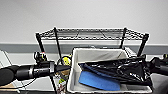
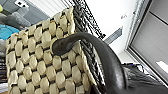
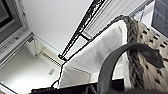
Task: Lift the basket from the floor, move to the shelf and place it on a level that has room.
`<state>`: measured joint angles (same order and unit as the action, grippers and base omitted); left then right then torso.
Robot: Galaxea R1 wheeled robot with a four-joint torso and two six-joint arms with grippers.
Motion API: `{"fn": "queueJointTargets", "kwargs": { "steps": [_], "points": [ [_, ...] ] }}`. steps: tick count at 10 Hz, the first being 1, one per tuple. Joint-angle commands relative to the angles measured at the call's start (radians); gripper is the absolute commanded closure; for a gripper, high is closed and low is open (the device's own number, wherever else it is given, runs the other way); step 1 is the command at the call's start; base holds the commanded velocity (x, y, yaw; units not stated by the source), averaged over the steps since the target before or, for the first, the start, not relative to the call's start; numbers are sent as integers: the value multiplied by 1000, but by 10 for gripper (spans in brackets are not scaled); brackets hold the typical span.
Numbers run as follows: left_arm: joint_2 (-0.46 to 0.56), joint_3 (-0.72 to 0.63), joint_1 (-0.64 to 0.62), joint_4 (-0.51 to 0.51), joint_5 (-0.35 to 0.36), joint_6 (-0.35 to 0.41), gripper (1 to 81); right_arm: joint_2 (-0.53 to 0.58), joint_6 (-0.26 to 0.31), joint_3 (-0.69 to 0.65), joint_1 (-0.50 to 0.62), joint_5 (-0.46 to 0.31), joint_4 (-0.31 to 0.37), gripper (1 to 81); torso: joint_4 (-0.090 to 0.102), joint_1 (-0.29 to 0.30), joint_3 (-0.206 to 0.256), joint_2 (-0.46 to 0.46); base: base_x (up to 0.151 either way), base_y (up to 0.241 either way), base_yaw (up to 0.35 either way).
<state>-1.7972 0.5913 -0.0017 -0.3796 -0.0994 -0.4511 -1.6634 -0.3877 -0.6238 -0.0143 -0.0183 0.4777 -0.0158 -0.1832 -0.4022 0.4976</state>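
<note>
Closest to our head camera sits the basket (image 1: 75, 75), raised in front of the shelf (image 1: 92, 33) and cut off by the frame at 6 o'clock, so we cannot see what is beneath it. At 9 o'clock our left arm (image 1: 30, 71) reaches in to the basket's side; whether that gripper is clasped or loose we cannot tell, for its fingers are hidden at the basket's edge. From the left wrist the cream weave (image 2: 37, 62) shows large with a dark handle (image 2: 100, 52) arching across it and soft toys (image 2: 15, 17) blurred beyond. Inside the basket, toward 5 o'clock, a blue pad (image 1: 97, 81) lies partly under a crumpled black pouch (image 1: 120, 68); its lettering is too blurred to read. The level (image 1: 92, 32), bare wire grid, stands at 12 o'clock, higher than the basket's rim. At 3 o'clock our right arm (image 1: 157, 65) meets the basket's far end, and its grasp likewise cannot be judged. Behind everything runs a pale wall (image 1: 87, 12) with a grey band (image 1: 20, 47).
</note>
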Motion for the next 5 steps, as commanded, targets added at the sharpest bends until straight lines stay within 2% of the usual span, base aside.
{"fn": "queueJointTargets", "kwargs": {
  "steps": [1,5],
  "points": [
    [2,-27,-226,10,82,-58,811,8,-88,17,191,-34,19,811,0,0,0,0,0,0,0],
    [-2,28,-336,7,47,-153,811,3,-183,-21,337,-103,18,811,0,0,0,0,0,0,0]
  ]
}}
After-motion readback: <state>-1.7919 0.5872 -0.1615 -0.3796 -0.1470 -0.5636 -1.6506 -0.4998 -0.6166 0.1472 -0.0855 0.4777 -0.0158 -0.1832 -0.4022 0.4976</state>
